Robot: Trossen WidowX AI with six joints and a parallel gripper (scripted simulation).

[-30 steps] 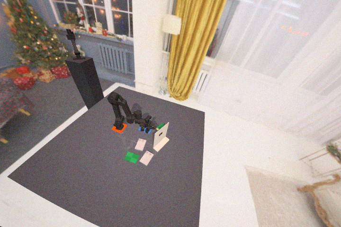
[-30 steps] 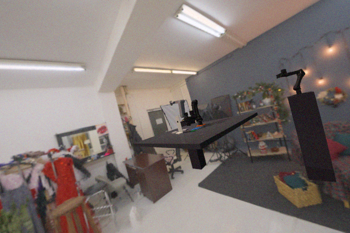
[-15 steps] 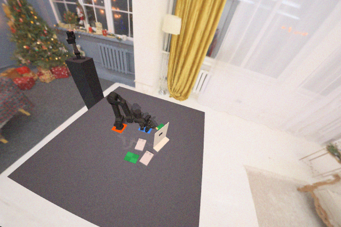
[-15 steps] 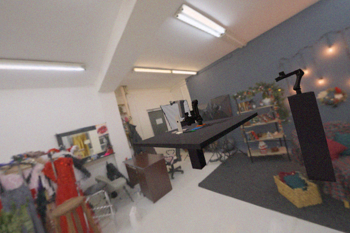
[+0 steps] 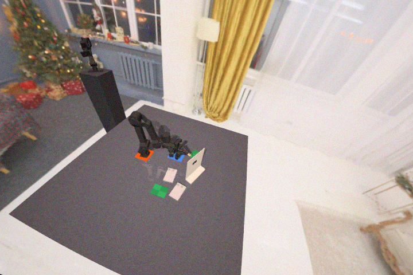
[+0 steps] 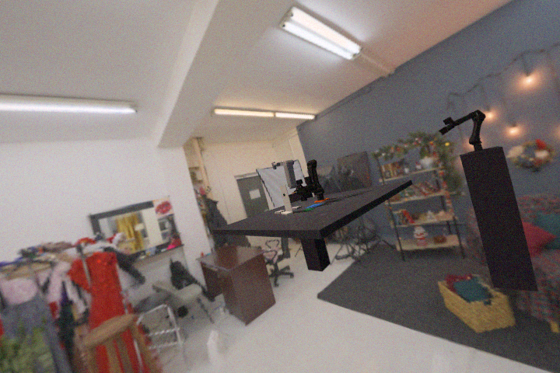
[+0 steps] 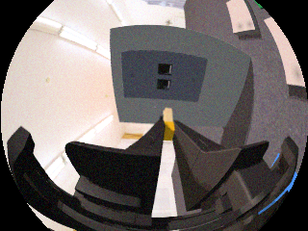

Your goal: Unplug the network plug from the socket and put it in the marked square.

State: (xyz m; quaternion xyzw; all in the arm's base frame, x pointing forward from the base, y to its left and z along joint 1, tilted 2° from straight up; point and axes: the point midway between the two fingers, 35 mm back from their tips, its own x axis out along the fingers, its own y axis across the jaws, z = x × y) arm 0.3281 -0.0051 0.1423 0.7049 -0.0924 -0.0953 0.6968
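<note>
My gripper (image 5: 186, 153) (image 7: 167, 125) is shut on the network plug (image 5: 189, 154) (image 7: 168, 131), a small yellow piece with a pale end sticking out past the fingertips. The plug is out of the socket, held in the air in front of the upright panel (image 5: 192, 168) (image 7: 135, 110). The wrist view shows two dark, empty openings in the panel's blue-grey plate (image 7: 137, 77). Green patches (image 5: 159, 190) (image 5: 194, 153) and a blue patch (image 5: 179, 159) lie on the table; I cannot tell which is the marked square. The plug's tab is too small to make out.
The panel's pale foot (image 5: 195, 175) stands on the dark table (image 5: 194, 227). Two pale slabs (image 5: 170, 175) (image 5: 177, 191) lie nearby; they also show at the wrist view's upper right. An orange patch (image 5: 151, 153) is under my arm's base. Another arm stands on a black pedestal (image 5: 102, 94) (image 6: 496, 210).
</note>
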